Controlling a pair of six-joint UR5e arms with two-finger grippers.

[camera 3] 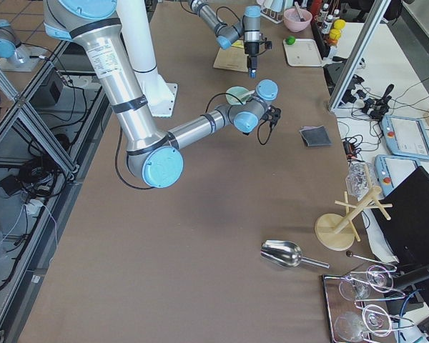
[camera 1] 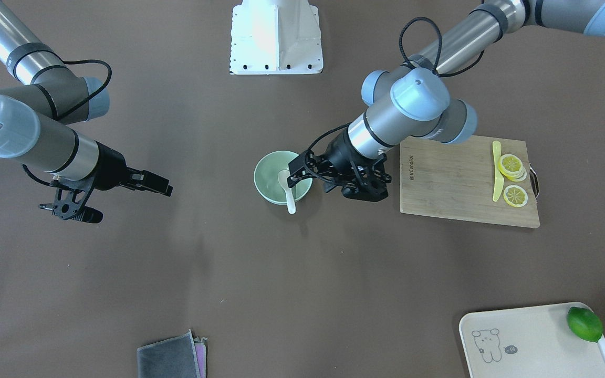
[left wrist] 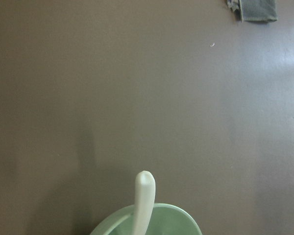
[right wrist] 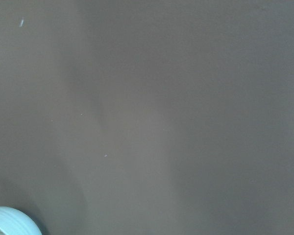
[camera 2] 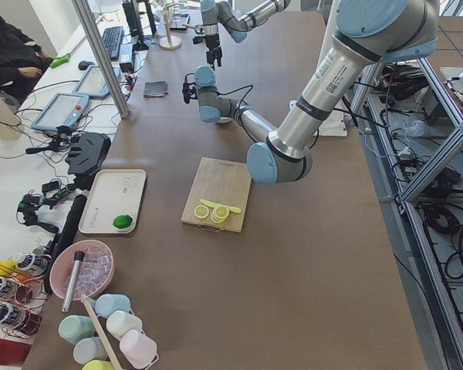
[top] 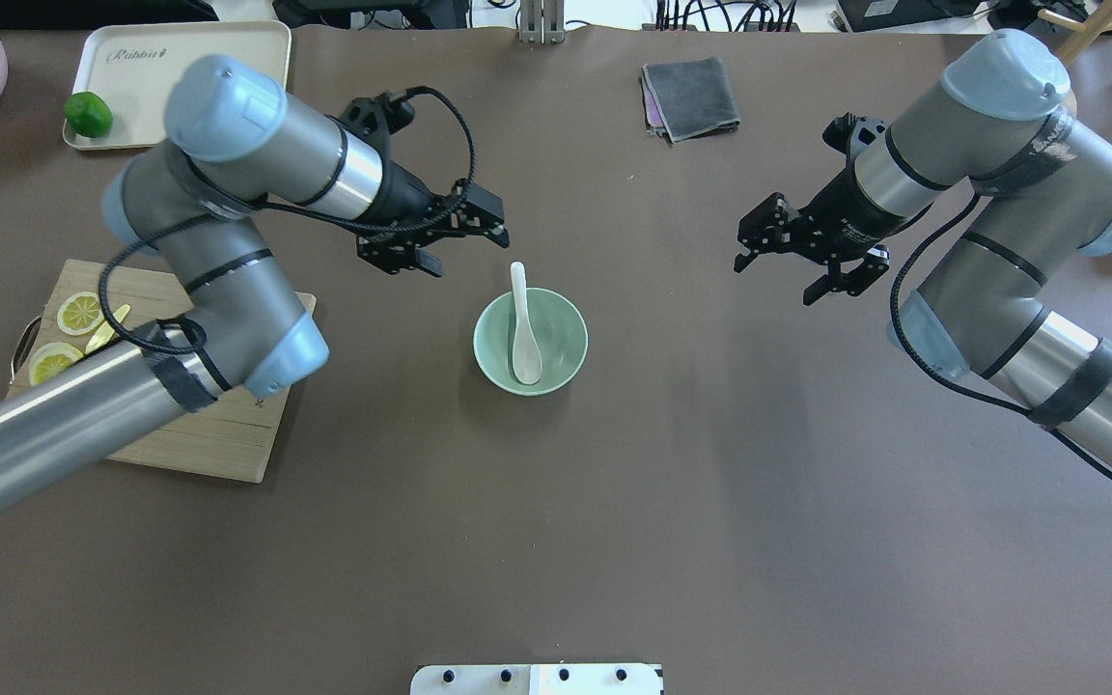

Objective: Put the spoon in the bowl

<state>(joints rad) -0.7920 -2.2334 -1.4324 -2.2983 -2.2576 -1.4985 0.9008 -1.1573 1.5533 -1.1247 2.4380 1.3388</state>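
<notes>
Bright, even overhead light, soft shadows
Fixed views are sharp; the left wrist view softens the near spoon point(left wrist: 144, 196) handle, and pale glare lies on the table point(left wrist: 284, 58)

Brown table point(top: 614, 502): bowl point(top: 564, 326), board point(top: 218, 434), tray point(top: 189, 87), cloth point(top: 693, 97)

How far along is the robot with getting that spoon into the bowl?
Looks essentially done: the spoon lies in the bowl, scoop inside, handle poking over the rim. Nothing is in hand: the left arm hovers beside the bowl, jaws open and empty. Probably all that's left is pulling that arm away.
</notes>
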